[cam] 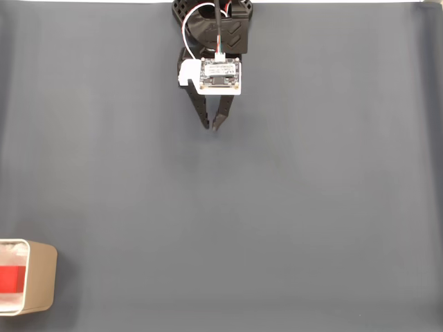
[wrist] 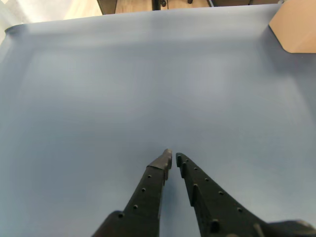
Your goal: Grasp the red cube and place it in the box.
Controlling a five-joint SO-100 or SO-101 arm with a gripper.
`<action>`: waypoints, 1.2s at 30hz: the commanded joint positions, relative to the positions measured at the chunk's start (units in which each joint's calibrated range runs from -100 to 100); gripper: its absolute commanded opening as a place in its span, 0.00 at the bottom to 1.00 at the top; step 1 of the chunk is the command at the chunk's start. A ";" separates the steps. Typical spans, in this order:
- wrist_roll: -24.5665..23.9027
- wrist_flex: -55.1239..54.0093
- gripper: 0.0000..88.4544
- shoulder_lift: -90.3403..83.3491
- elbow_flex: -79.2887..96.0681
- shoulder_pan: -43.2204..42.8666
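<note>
In the fixed view the red cube [cam: 11, 279] lies inside the box [cam: 41, 277], which sits at the worktop's [cam: 277, 228] lower-left corner, cut off by the picture's edge. The jaws [cam: 212, 127] hang near the middle of the top edge, well apart from the box. In the wrist view the 2 fingertips [wrist: 165, 159] are almost pressed together, holding nothing above the bare grey-blue cloth.

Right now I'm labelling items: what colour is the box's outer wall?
Beige-tan; the box shows it best in the fixed view, lower left.
</note>
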 commanded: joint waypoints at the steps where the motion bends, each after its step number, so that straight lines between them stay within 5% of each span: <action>1: 0.15 5.01 0.00 -2.96 0.81 -0.82; 36: -1.66 23.86 0.00 -7.73 0.81 -1.81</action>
